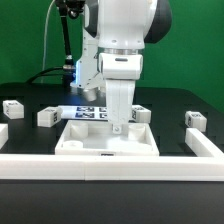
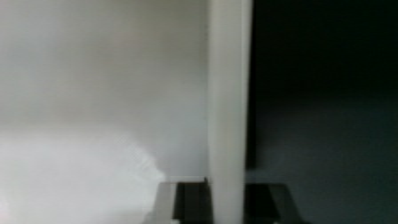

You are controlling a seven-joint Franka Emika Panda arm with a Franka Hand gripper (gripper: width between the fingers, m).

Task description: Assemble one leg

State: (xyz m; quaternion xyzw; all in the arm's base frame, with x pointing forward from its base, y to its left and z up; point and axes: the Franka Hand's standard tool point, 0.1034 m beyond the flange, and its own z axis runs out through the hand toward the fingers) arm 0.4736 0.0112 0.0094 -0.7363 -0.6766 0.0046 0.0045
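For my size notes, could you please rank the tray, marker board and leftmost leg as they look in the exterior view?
1. tray
2. marker board, partly hidden
3. leftmost leg

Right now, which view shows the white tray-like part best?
The exterior view: the white tray-like part shows nearly whole, a square with raised rims on the dark table. The wrist view gives only a blurred pale surface beside a raised rim, probably that part, with no outline.
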